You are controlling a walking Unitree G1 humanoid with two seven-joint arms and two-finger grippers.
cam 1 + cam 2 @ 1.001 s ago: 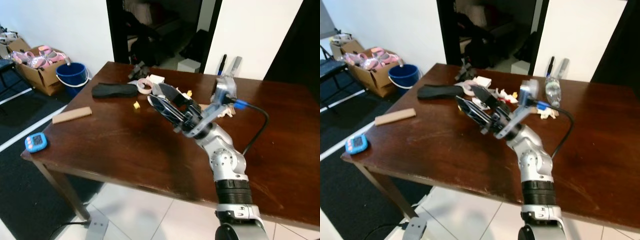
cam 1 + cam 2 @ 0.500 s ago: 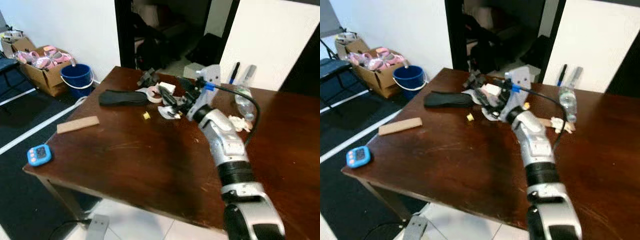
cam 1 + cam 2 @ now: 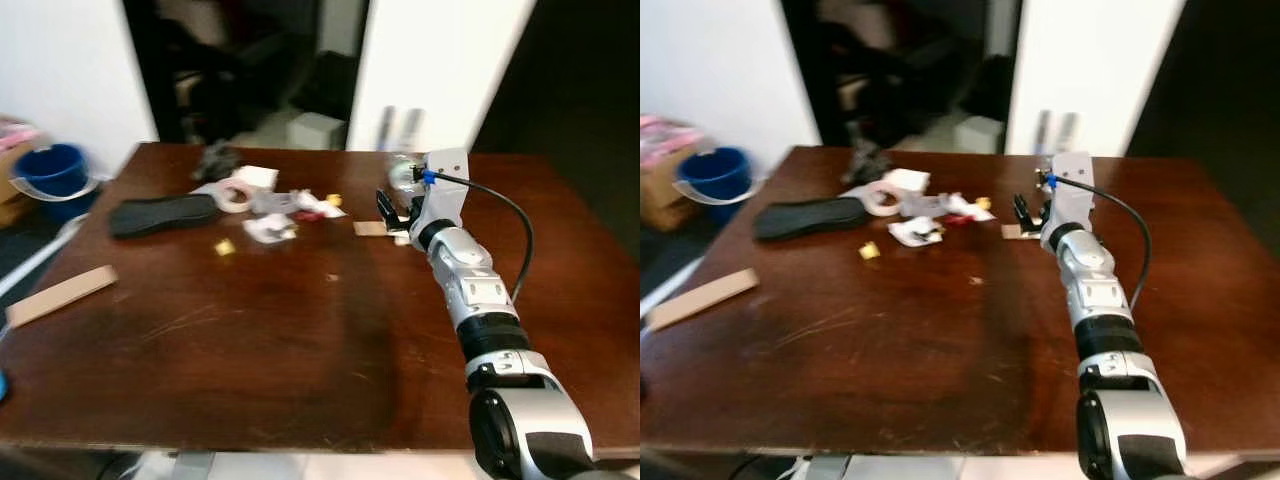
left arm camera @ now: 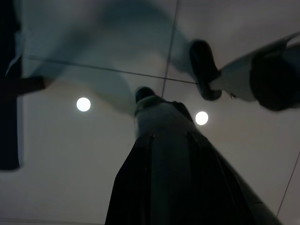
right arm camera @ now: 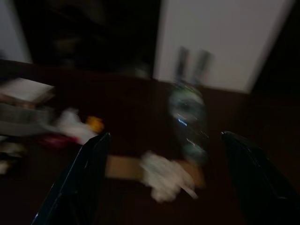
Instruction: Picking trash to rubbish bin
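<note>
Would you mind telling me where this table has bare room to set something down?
The near half of the table is bare, from the wooden strip across to the right arm. The right side past the right tool is bare too. The far middle is crowded: black sole, tape roll, paper scraps, plastic bottle.

– Where do the head cameras look from?
– From above the near edge of the brown table (image 3: 300, 330), forward and down; both share its whole top.
– And the wrists?
– The right looks close along the tabletop at the plastic bottle (image 5: 187, 117); the left faces the tiled floor (image 4: 70, 154).
</note>
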